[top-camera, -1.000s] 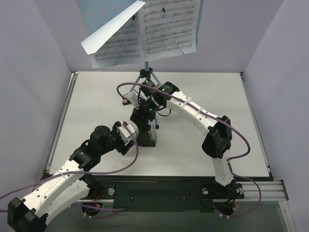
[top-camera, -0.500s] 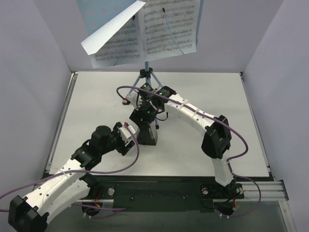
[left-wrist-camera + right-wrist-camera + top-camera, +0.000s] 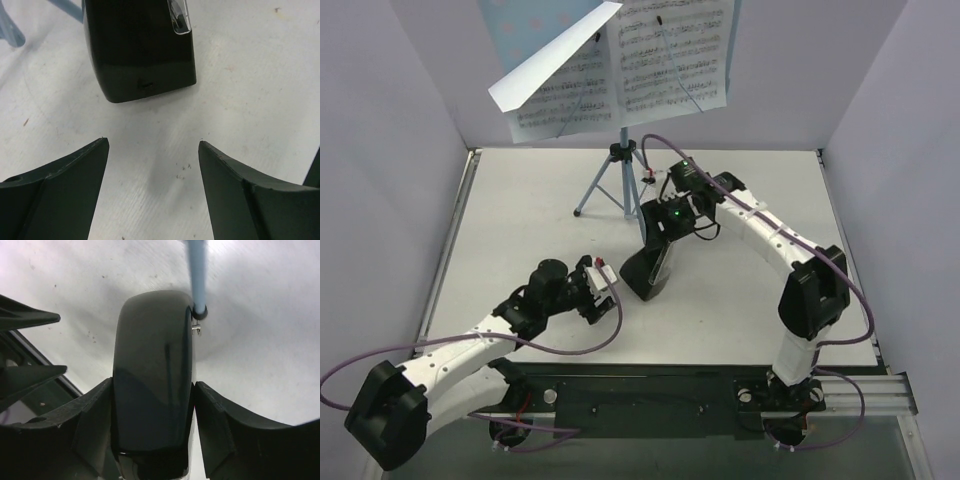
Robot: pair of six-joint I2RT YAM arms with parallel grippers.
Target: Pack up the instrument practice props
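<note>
Fingers (image 3: 220,432) of right gripper (image 3: 152,387) appear clamped on metronome (image 3: 155,340) flanks; left gripper (image 3: 152,142) fingers (image 3: 65,185) spread wide, near it, not touching.

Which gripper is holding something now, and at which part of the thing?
The right gripper clamps the metronome by its two opposite sides. The left gripper is open and holds nothing.

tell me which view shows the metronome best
Top external: it alone shows the whole metronome, tilted, with the right gripper closed on it. Left wrist crops it to one dark end at the frame's top. Right wrist shows only its glossy side between the gripper's fingers.
</note>
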